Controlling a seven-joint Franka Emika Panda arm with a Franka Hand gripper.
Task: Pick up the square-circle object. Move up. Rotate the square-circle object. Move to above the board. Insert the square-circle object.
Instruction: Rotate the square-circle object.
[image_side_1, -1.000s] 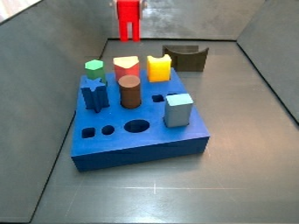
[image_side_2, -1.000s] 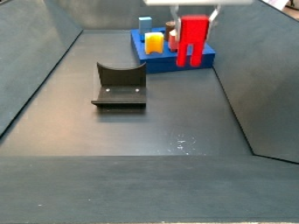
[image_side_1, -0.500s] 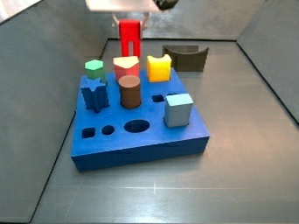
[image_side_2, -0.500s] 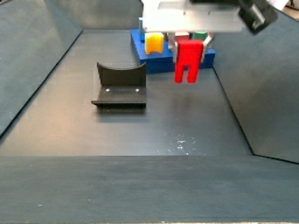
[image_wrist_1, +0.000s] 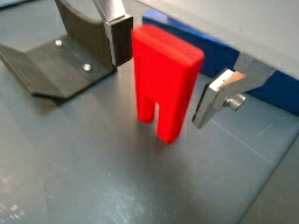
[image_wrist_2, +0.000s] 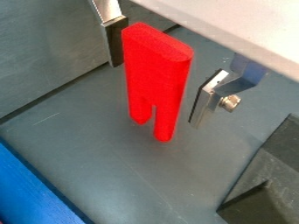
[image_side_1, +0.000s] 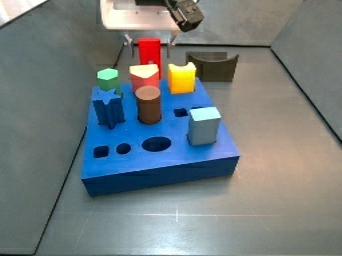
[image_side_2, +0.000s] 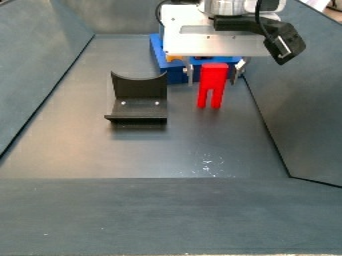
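The square-circle object (image_wrist_1: 165, 83), a bright red, tall, flat-sided block with a slot cut up from its lower end, stands upright on the grey floor. In a side view it sits just past the far edge of the blue board (image_side_1: 160, 165), at about 12 o'clock from the board's centre. The hand (image_wrist_2: 158, 74) hangs directly over it, released: in both wrist views the silver fingers (image_wrist_1: 215, 96) flank the block with gaps on both sides, touching nothing. The dark fixture (image_wrist_1: 61, 61) stands nearby.

The block looks rigid, light and smooth, likely a little slippery. Its broad flat upper faces seem the safest place to clamp, well above the slotted end.
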